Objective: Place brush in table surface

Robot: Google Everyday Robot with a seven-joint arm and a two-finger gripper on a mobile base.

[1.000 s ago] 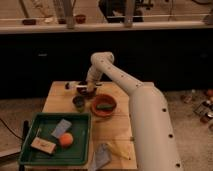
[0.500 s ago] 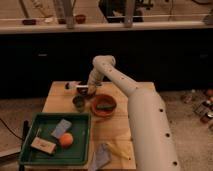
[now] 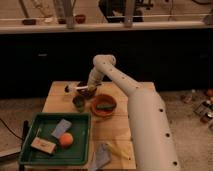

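The brush [image 3: 76, 88] has a thin whitish handle and a small dark head pointing left. It hangs level over the back left of the light tan wooden table surface [image 3: 112, 131]. My gripper [image 3: 87, 91] is at the handle's right end, at the tip of the white arm [image 3: 135, 107], which reaches in from the lower right. My gripper holds the brush above the wood.
A dark cup [image 3: 78, 102] and a red-brown bowl [image 3: 103, 105] with a green item stand just in front of the gripper. A green tray [image 3: 30, 127] at the front left holds an orange ball, a grey-blue sponge and a tan block. A grey cloth [image 3: 101, 156] lies at the front edge.
The arm's elbow has shifted slightly right and down. The brush and the gripper stay at about the same spot over the back left of the table.
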